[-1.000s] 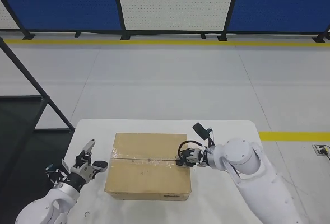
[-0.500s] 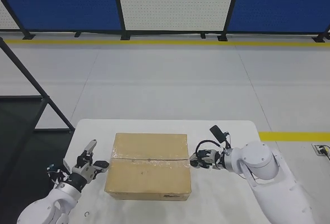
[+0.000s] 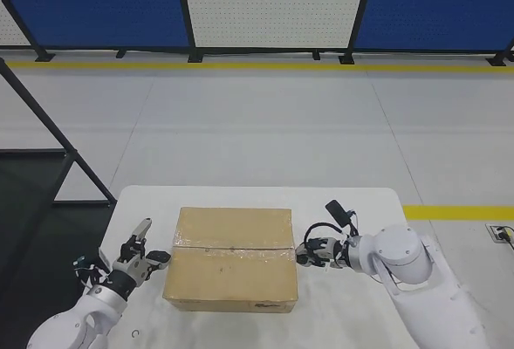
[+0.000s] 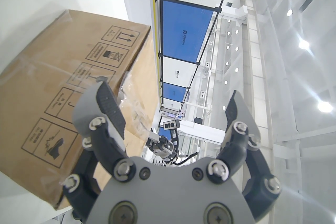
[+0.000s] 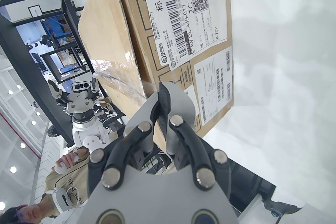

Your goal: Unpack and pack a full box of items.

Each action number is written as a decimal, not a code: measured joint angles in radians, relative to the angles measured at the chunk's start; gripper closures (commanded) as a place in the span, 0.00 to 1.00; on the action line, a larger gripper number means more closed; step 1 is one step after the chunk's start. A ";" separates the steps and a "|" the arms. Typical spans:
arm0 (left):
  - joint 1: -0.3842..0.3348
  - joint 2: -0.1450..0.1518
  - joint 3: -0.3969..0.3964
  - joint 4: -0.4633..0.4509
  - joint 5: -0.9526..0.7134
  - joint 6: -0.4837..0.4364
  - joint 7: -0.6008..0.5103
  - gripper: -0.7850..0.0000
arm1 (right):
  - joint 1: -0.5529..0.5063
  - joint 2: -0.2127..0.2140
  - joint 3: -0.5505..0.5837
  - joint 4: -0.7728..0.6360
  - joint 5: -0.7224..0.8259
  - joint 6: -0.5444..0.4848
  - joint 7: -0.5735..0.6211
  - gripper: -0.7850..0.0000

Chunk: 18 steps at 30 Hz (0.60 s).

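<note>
The box [image 3: 232, 257] is seen taped shut in the middle of the table [image 3: 344, 205]. The left gripper [image 3: 148, 242] is held just beside one end, jaws spread apart. The right gripper [image 5: 163, 101] is held just beside the opposite end, jaws pressed together.

White rounded arms [image 3: 405, 262], left pincer [image 4: 170, 93] grey with silver screws [image 4: 125, 170], black ribbed pads [image 4: 111, 107], black cables [image 3: 312, 229]

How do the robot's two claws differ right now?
The left end effector is spread wide open; the right end effector is pinched shut on nothing. The left faces the end of the box printed with handling symbols; the right faces the end bearing white shipping labels. Both sit close beside the closed box.
</note>
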 measured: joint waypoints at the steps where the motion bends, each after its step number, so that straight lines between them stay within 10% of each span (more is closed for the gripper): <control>1: 0.001 0.000 0.000 0.000 0.000 0.000 -0.001 0.00 | 0.000 0.001 0.000 0.000 0.003 -0.002 -0.003 1.00; 18: 0.038 -0.003 -0.101 -0.081 -0.090 -0.088 0.003 0.00 | -0.118 0.023 0.209 -0.102 0.179 -0.174 -0.236 0.92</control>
